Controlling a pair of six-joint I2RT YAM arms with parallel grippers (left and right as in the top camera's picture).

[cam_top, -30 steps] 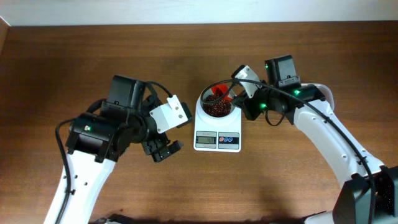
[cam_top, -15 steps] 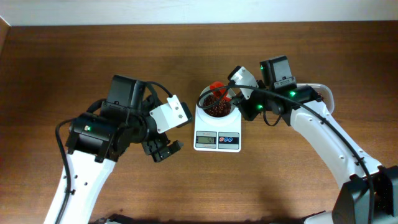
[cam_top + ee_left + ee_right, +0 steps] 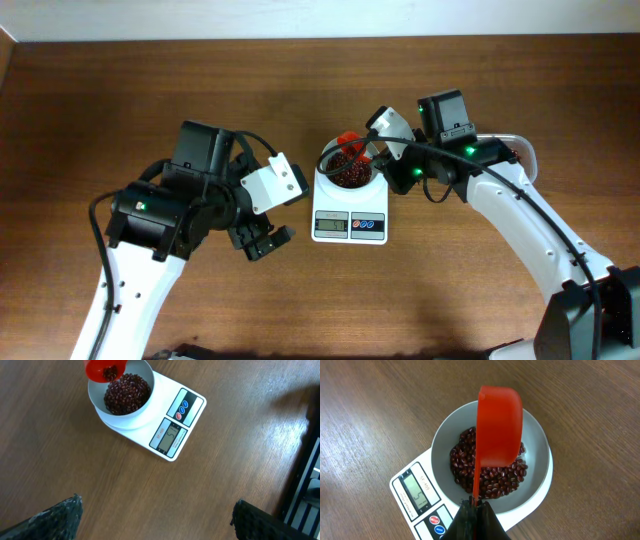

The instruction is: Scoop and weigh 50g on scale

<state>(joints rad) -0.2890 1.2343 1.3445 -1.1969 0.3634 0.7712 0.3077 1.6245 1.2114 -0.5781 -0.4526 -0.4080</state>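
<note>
The white scale stands mid-table with its round bowl holding a heap of red-brown beans. My right gripper is shut on the handle of an orange-red scoop, which is tipped over the bowl's far side. In the right wrist view the scoop hangs mouth-down above the beans, with the gripper clamped on its thin handle. My left gripper is open and holds nothing, left of the scale over bare wood. Its view shows the scale, beans and scoop.
The table's far edge meets a white wall. A pale rounded edge shows behind my right arm. A dark frame stands at the right edge of the left wrist view.
Over the last second the right gripper turned the scoop over the bowl. It has held still for the last half second. The left arm has not moved.
</note>
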